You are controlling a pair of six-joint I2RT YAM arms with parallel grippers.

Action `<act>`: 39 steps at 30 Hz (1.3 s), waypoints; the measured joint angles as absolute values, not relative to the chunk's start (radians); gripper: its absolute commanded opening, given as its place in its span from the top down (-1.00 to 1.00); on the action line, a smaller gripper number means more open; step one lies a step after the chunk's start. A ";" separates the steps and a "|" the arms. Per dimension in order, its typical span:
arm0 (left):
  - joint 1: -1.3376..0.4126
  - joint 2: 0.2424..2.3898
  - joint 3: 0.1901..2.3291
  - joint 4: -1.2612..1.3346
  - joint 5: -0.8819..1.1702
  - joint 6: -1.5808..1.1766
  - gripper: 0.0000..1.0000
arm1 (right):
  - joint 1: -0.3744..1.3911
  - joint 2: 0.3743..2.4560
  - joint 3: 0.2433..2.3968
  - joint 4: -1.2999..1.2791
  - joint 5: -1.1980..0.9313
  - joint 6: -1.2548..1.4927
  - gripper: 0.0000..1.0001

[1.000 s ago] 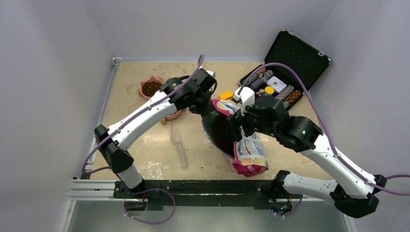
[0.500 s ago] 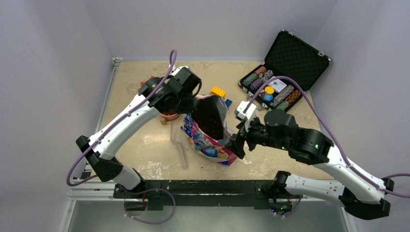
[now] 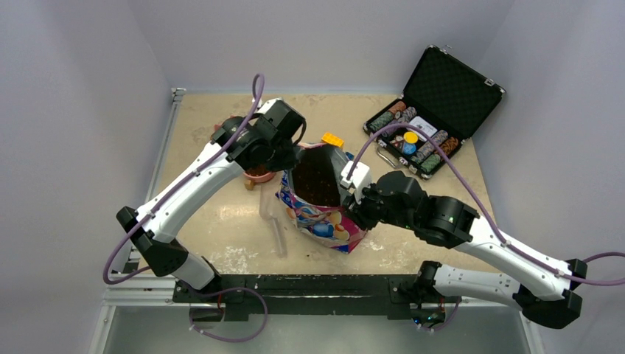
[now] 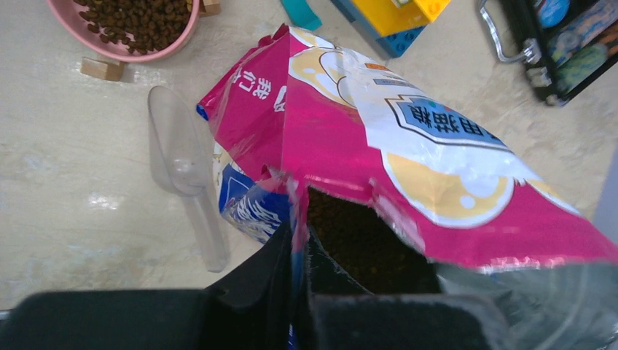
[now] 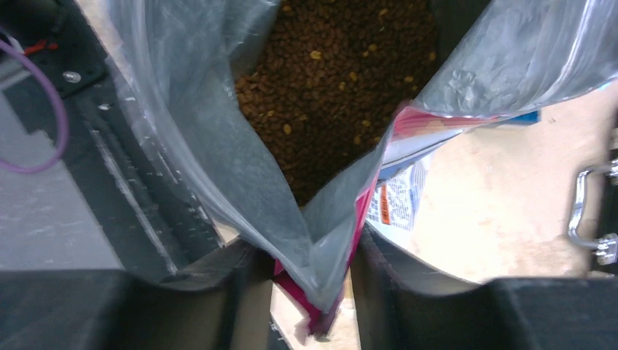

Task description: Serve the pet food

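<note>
The pink-and-blue bag [image 3: 318,217] stands open mid-table, with dark brown pet food [image 3: 317,177] showing in its mouth. My left gripper [image 3: 289,164] is shut on the bag's left rim; in the left wrist view the torn pink edge runs between its fingertips [image 4: 299,255], beside the kibble [image 4: 364,248]. My right gripper [image 3: 352,200] is at the right rim. In the right wrist view its jaws [image 5: 310,292] straddle the folded rim with a gap still showing, above the kibble [image 5: 342,80]. A pink bowl [image 4: 124,22] holding kibble sits just left of the bag.
A clear plastic scoop [image 3: 273,221] lies on the table left of the bag. A yellow brick [image 3: 332,139] sits behind it. An open black case [image 3: 424,133] of poker chips stands at the back right. Small wooden blocks [image 4: 102,69] lie by the bowl.
The bag was carried left and set down upright beside the bowl. My right gripper moved down to the right rim and narrowed around it.
</note>
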State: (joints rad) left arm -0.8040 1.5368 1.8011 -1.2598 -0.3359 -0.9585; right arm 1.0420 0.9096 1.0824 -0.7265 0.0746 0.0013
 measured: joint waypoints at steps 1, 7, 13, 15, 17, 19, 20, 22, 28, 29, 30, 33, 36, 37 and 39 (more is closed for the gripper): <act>-0.792 1.536 1.801 -1.258 -0.322 -0.962 0.23 | 1.043 0.912 1.082 -0.727 0.092 0.002 0.72; -0.637 1.487 1.813 -1.244 -0.178 -1.055 -0.94 | 1.045 0.889 1.082 -0.752 0.121 0.006 1.00; -0.620 1.390 1.813 -1.246 -0.049 -1.229 -0.82 | 1.045 0.903 1.098 -0.767 0.113 0.027 1.00; -0.622 1.385 1.813 -1.248 -0.004 -1.292 -0.68 | 1.044 0.922 1.115 -0.781 0.113 0.028 1.00; -0.622 1.406 1.813 -1.255 0.037 -1.348 -0.59 | 1.045 0.939 1.131 -0.793 0.113 0.028 1.00; -0.619 1.440 1.803 -1.255 0.073 -1.396 -0.57 | 1.045 0.945 1.136 -0.797 0.114 0.027 1.00; -0.616 1.455 1.794 -1.255 0.084 -1.412 -0.58 | 1.045 0.944 1.137 -0.800 0.115 0.027 1.00; -0.607 1.486 1.767 -1.254 0.101 -1.450 -0.60 | 1.045 0.943 1.139 -0.803 0.118 0.026 1.00; -0.585 1.524 1.765 -1.236 0.114 -1.495 -0.58 | 1.042 0.932 1.139 -0.812 0.140 0.027 1.00; -0.583 1.524 1.769 -1.236 0.114 -1.500 -0.59 | 1.042 0.930 1.139 -0.814 0.140 0.027 1.00; -0.583 1.524 1.771 -1.236 0.113 -1.502 -0.60 | 1.042 0.928 1.139 -0.816 0.141 0.027 1.00; -0.582 1.513 1.768 -1.235 0.103 -1.502 -0.76 | 1.042 0.924 1.138 -0.820 0.144 0.027 1.00; -0.572 1.471 1.751 -1.233 0.083 -1.509 -0.72 | 1.042 0.921 1.138 -0.825 0.147 0.027 1.00; -0.563 1.455 1.749 -1.234 0.078 -1.516 -0.72 | 1.042 0.920 1.138 -0.826 0.148 0.027 1.00; -0.542 1.429 1.749 -1.233 0.079 -1.545 -0.72 | 1.042 0.921 1.138 -0.826 0.149 0.027 1.00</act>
